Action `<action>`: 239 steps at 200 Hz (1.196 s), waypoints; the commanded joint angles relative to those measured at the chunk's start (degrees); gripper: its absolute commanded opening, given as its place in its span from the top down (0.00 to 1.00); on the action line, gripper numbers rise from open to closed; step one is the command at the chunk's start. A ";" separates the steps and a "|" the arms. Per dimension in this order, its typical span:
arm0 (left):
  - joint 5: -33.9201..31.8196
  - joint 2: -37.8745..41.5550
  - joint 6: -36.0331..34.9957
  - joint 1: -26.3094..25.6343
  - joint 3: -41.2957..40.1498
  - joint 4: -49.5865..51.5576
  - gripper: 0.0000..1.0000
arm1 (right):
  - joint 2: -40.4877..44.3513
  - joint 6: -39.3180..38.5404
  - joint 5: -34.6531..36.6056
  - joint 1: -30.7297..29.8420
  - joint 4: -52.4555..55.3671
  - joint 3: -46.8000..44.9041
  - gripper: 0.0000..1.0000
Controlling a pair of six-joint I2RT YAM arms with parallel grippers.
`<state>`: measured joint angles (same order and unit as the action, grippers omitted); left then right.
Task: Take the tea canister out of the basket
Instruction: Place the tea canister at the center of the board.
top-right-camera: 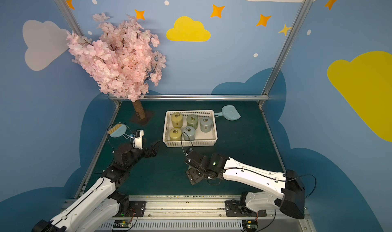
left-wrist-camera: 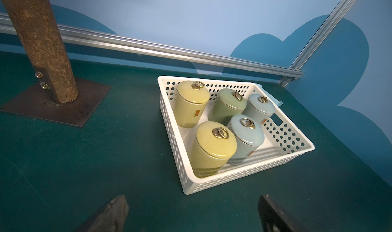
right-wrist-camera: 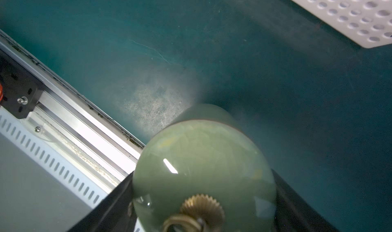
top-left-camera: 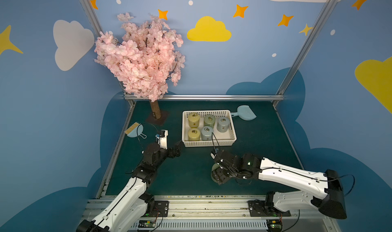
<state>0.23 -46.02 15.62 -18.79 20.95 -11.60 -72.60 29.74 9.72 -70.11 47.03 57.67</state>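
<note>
Counter (top-left-camera: 191, 177): dark green, with the aluminium front rail (right-wrist-camera: 84, 122) running along its near edge.

Basket (top-left-camera: 209, 144): sits toward the back of the counter, with five more canisters (top-left-camera: 207, 133) upright inside and one near-corner slot bare.

Right claw (top-left-camera: 218, 174): well clear of the basket, between it and the front rail, pinching the green tea canister (right-wrist-camera: 203, 167) with a jaw on either side of the lid end. I judge the canister is out of the basket. I cannot tell from any view whether its base is on the counter or just above it.

Left claw (left-wrist-camera: 192, 199): spread wide and empty, near the basket's front corner, facing the canisters.

Risks as I read them:
- The glaze looks slick. If I release before the base is flat on the counter, the canister may tip and roll toward the rail.
- If the jaws bear on the lid only, the body could slip free. I can't confirm where they bite.
- The right arm's cable loops over the basket front in both top views. A quick retreat might snag a ring knob (left-wrist-camera: 220, 133).
</note>
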 commanded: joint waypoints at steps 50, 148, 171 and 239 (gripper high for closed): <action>-0.04 0.70 -0.58 -0.17 -0.21 -0.62 0.00 | -4.65 5.42 1.89 -6.11 -7.79 -0.35 0.61; -0.19 0.51 -0.54 -0.13 -0.21 -0.57 0.00 | -8.23 7.58 0.92 -7.94 -10.63 -2.68 0.60; -0.22 0.45 -0.53 -0.19 -0.23 -0.64 0.00 | -8.59 8.03 0.91 -8.07 -10.65 -3.50 0.61; 0.21 0.14 -0.41 -0.13 -0.07 -0.70 0.00 | -8.91 8.74 0.83 -8.16 -10.31 -4.36 0.37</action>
<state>0.23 -46.06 15.62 -18.79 20.95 -11.62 -81.49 37.58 10.02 -77.84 38.65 53.65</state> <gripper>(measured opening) 0.999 0.839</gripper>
